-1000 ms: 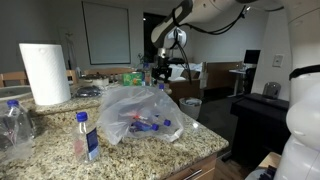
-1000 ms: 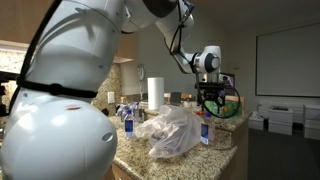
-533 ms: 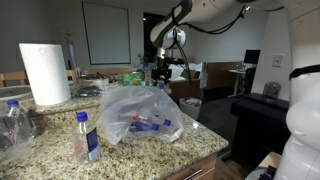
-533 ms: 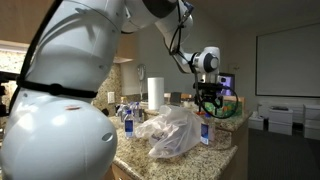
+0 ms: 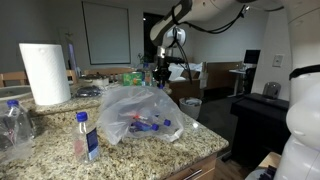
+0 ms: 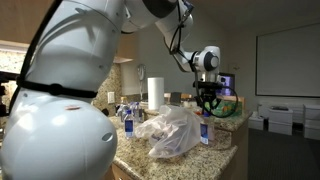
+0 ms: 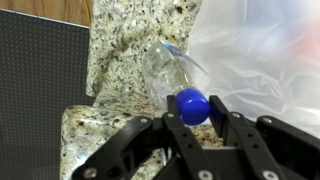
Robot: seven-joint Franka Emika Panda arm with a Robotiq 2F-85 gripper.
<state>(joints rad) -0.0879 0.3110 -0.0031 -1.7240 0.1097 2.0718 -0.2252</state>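
In the wrist view a clear plastic water bottle (image 7: pixel 168 68) with a blue cap (image 7: pixel 193 104) stands on the granite counter (image 7: pixel 125 45), right at its edge. My gripper (image 7: pixel 194 112) comes down over the bottle, and its two black fingers (image 7: pixel 178 128) press the cap from both sides. In both exterior views the gripper (image 5: pixel 160 72) (image 6: pixel 206 104) hangs over the far end of the counter, above the bottle (image 6: pixel 205 130). A crumpled clear plastic bag (image 5: pixel 140 110) (image 6: pixel 172 132) (image 7: pixel 262 50) lies directly beside the bottle.
A paper towel roll (image 5: pixel 45 72) (image 6: pixel 156 93) stands upright on the counter. Two more water bottles (image 5: pixel 87 137) (image 5: pixel 14 125) stand near the front. Small coloured items lie inside the bag. Dark floor lies past the counter edge.
The jaws have drawn in from wide open onto the bottle's blue cap. The arm has barely moved.
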